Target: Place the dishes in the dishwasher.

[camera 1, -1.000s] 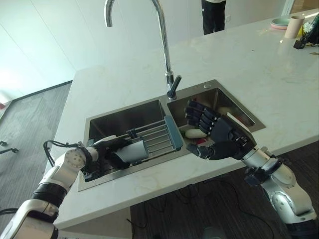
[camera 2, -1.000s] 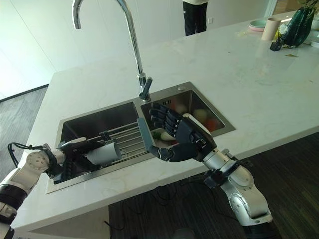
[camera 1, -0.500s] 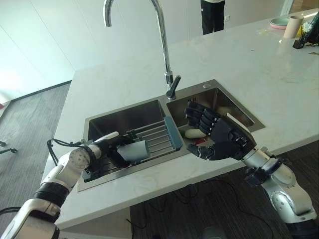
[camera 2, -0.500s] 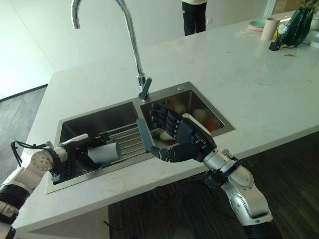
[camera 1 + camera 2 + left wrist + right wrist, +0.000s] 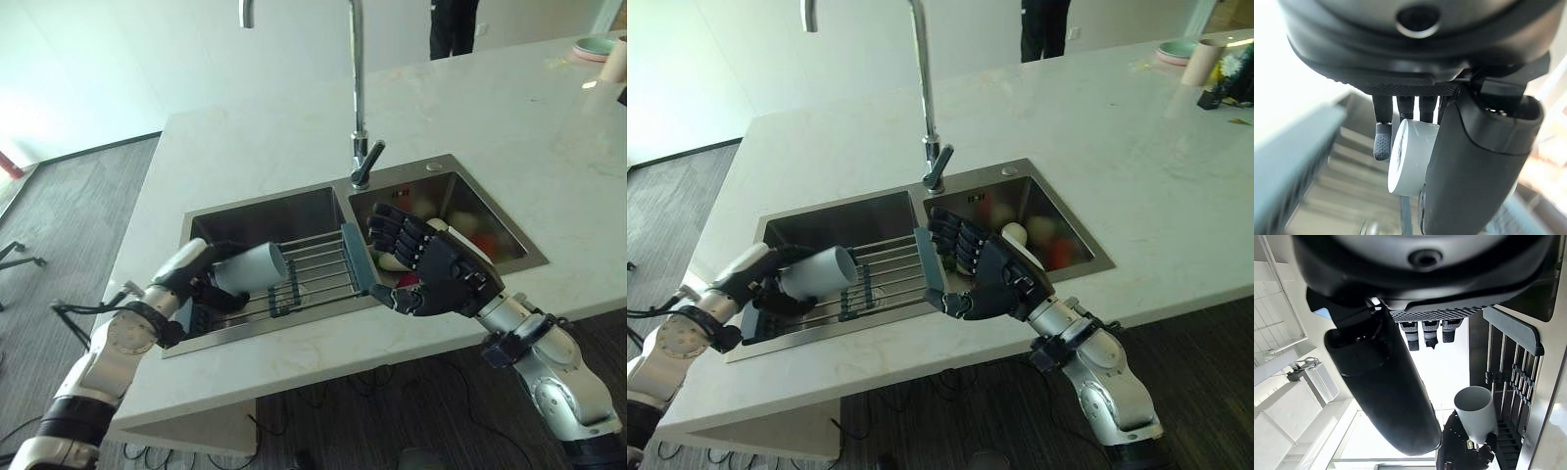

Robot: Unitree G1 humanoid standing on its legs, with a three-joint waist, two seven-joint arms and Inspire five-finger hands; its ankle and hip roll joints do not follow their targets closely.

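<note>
Fingers of the left hand (image 5: 186, 279) curl round a grey cup (image 5: 250, 266), held tilted above the wire rack (image 5: 313, 269) in the sink's left basin (image 5: 265, 220). Right hand (image 5: 436, 279) hovers over the right basin, fingers loosely spread, holding nothing.

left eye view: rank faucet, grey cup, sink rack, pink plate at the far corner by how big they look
1. faucet
2. sink rack
3. grey cup, in the left hand
4. pink plate, but it is far off, so its true size is unsure

A pale marble counter (image 5: 549, 127) carries a double sink (image 5: 294, 211) — a plate (image 5: 592, 45) at its far corner.
</note>
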